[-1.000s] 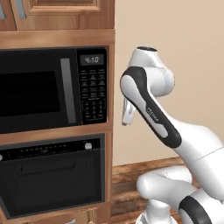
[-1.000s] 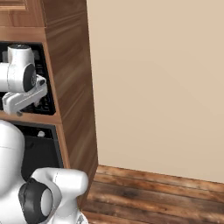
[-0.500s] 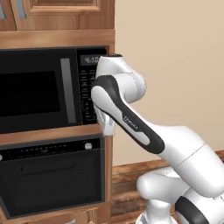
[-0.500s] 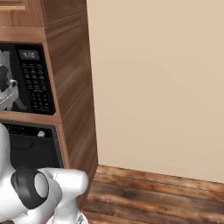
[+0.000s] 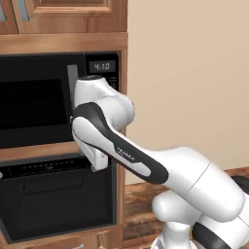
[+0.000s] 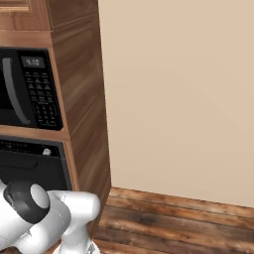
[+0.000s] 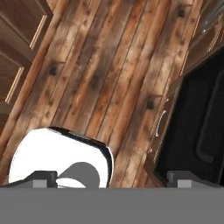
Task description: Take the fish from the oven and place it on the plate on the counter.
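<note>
Task at its start, by my reading. Oven [image 5: 58, 199] door shut, dark glass front below the microwave [image 5: 34, 104]; knob on its control strip seen from the right base view. Fish presumably inside, hidden behind the door. Arm [image 5: 121, 151] bent across the cabinet front, reaching down by the oven's upper right corner. End effector [image 7: 111, 177] points down at the plank floor [image 7: 109, 65], fingertips spread wide, nothing between them. Oven edge at the hand view's right. Left to do: open door, grasp fish, carry to plate.
</note>
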